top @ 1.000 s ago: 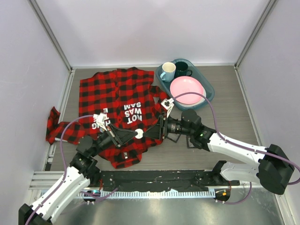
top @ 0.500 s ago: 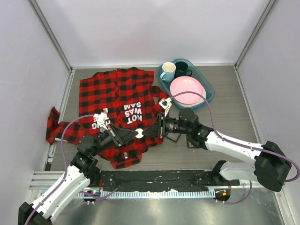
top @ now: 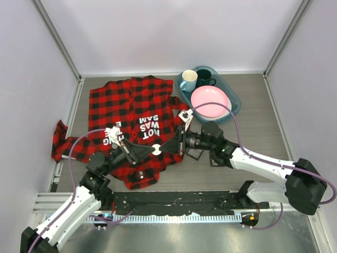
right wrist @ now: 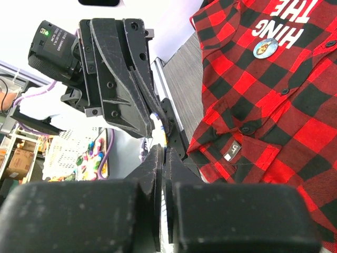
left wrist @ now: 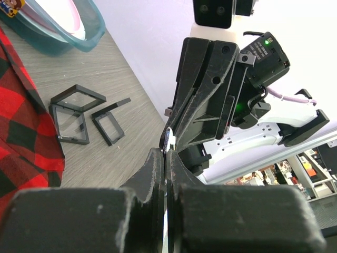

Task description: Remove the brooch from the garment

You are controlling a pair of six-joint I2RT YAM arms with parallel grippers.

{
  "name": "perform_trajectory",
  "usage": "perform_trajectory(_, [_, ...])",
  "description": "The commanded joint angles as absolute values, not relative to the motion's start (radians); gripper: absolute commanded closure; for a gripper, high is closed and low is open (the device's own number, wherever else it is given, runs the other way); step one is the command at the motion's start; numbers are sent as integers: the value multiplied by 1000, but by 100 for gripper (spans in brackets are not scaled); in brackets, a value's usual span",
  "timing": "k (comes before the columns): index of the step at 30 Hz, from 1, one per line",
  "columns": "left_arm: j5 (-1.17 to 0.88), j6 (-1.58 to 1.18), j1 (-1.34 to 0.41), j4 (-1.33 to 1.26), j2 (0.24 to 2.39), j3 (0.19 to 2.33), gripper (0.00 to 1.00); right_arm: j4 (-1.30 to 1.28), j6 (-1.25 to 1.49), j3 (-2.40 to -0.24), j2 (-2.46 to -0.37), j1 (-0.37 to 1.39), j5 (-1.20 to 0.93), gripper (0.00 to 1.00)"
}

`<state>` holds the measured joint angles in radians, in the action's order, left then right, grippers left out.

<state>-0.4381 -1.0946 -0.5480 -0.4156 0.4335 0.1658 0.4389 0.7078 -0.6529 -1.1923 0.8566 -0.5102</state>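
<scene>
The garment (top: 131, 100), a red-and-black checked shirt with white lettering, lies spread on the table's left half. Above its near hem, my two grippers meet tip to tip. A small round white brooch (top: 156, 150) hangs between them. My left gripper (top: 151, 151) is shut on it from the left, and my right gripper (top: 163, 149) is shut on its other edge. In the left wrist view only a thin white edge of the brooch (left wrist: 167, 143) shows between the pads. In the right wrist view a round pictured badge (right wrist: 265, 47) sits on the garment (right wrist: 253, 105) under the lettering.
A teal tray (top: 238, 101) at the back right holds a pink plate (top: 209, 101), a white mug (top: 188, 80) and a dark mug (top: 205, 79). Small black frames (left wrist: 79, 113) lie on the table under the right arm. The shirt's sleeve (top: 63, 139) trails to the left edge.
My right gripper's jaws have closed from half open onto the white brooch and edged slightly left. The left gripper has held still, shut on it.
</scene>
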Motion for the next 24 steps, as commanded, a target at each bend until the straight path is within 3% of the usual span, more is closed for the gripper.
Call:
perform_trajectory(1, [-460, -1097, -549, -457, 423, 161, 100, 512, 701, -689, -1190, 865, -517, 99])
perform_trajectory(3, [-445, -1094, -549, -407, 420, 172, 97, 462, 686, -692, -1177, 867, -488, 99])
perform_trajectory(5, [-404, -1074, -549, -286, 407, 201, 71, 323, 635, -709, -1145, 877, -361, 99])
perform_trajectory(7, [-370, -1013, -551, -177, 387, 248, 52, 118, 577, -732, -1115, 922, -223, 99])
perform_trajectory(8, [-351, -994, -549, -69, 364, 264, 48, 66, 542, -747, -1091, 934, -74, 99])
perform_trajectory(14, [-215, -872, -549, 191, 284, 354, 41, -299, 575, -810, -1051, 1005, 336, 99])
perform_trajectory(19, [-189, -854, -549, 229, 256, 368, 39, -622, 682, -876, -1103, 1014, 535, 99])
perform_trajectory(24, [-202, -856, -549, 201, 282, 357, 39, -762, 768, -893, -1132, 1014, 620, 99])
